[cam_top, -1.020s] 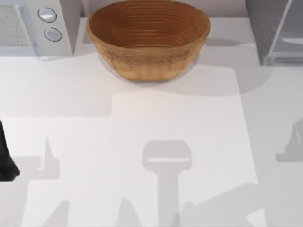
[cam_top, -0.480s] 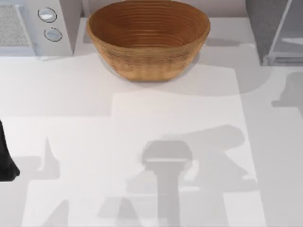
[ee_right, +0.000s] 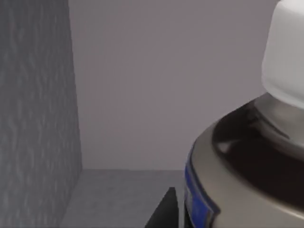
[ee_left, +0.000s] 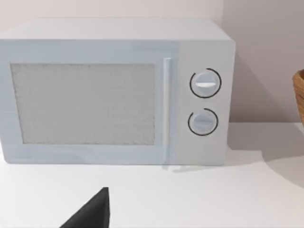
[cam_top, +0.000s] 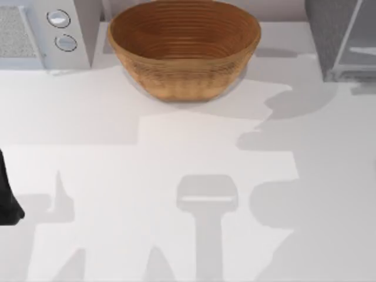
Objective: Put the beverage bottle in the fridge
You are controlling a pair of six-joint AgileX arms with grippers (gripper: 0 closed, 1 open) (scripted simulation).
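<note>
Right gripper's finger state cannot be told; beverage bottle point(ee_right: 247, 156) close beside fridge point(cam_top: 341, 35) at two o'clock. Risk: bottle topples on release.

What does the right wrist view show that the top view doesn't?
Right wrist view: the beverage bottle up close, white cap and blue label edge, with a dark tip of the right gripper beside it. Top view: the wicker basket, the white microwave and the table. Shared: the grey speckled fridge, whose wall is at the wrist view's edge.
</note>
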